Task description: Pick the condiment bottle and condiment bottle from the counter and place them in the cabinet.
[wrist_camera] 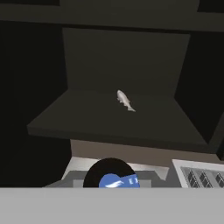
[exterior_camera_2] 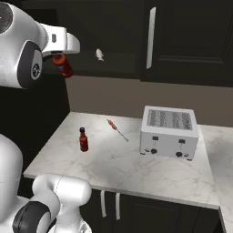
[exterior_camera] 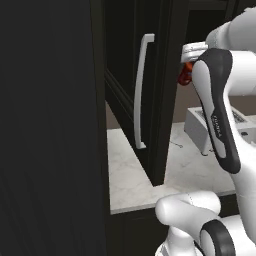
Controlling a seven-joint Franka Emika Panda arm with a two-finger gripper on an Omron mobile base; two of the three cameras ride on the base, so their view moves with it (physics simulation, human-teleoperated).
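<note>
My gripper point(exterior_camera_2: 60, 55) is raised at the upper left and shut on a red condiment bottle point(exterior_camera_2: 63, 66), which hangs in the air in front of the open cabinet point(exterior_camera_2: 107, 63). From the left base view the gripper point(exterior_camera: 187, 66) and the red bottle point(exterior_camera: 184, 76) sit just past the open door. The hand view shows the held bottle's dark round end point(wrist_camera: 111, 174) low down, below the dark cabinet shelf point(wrist_camera: 78, 116). A second small red bottle with a dark cap point(exterior_camera_2: 83, 139) stands upright on the counter point(exterior_camera_2: 132, 170). The white bottle is out of view.
A small white fish-shaped thing point(wrist_camera: 125, 101) lies on the cabinet shelf. The open cabinet door point(exterior_camera: 157, 115) with its pale handle point(exterior_camera: 141, 90) juts out over the counter. A silver toaster point(exterior_camera_2: 169, 132) and a thin skewer point(exterior_camera_2: 117, 130) sit on the marble.
</note>
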